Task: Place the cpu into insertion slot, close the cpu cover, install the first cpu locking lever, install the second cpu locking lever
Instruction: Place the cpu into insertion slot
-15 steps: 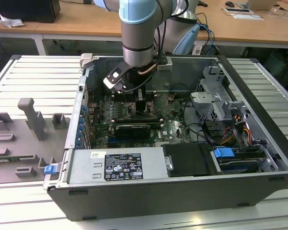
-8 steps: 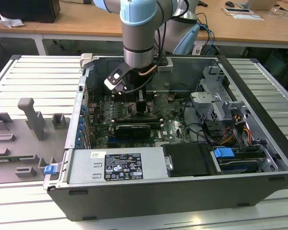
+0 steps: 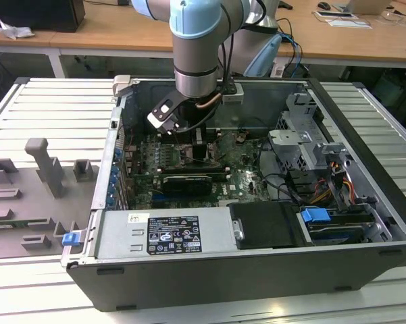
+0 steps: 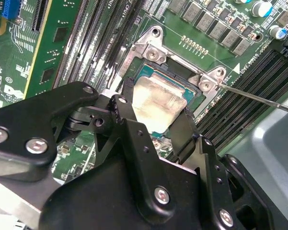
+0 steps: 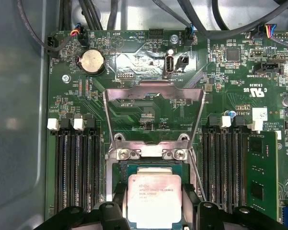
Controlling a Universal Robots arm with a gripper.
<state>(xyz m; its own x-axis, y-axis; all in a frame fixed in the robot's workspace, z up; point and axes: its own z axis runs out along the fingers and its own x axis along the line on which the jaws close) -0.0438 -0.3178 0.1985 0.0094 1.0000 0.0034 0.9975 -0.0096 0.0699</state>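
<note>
Gripper point(image 4: 155, 117): fingers pressed to two opposite edges of the cpu point(image 5: 154, 199); judged clamped on it
Cpu: silver top up; held level within the rim of the insertion slot point(image 4: 176, 73); full seating cannot be confirmed
Cpu cover point(image 5: 153, 88): swung open, laid back away from the slot; window frame clear of the chip
Locking lever point(image 4: 259, 98): thin wire rod, raised, passing just beside one corner bracket
Memory slots point(image 5: 76, 163): flanking the socket on both sides; fingers near them
Motherboard point(image 5: 220, 72): flat in the open case point(image 3: 365, 135); arm point(image 3: 196, 61) reaching in from above
Risk, tilt: contacts could be bent if the chip is pressed down at an angle or off its corner keys
Risk, release: chip could be dragged askew if one finger sticks on opening
Risk, cover: plate could drop onto the fingers if it is knocked
</note>
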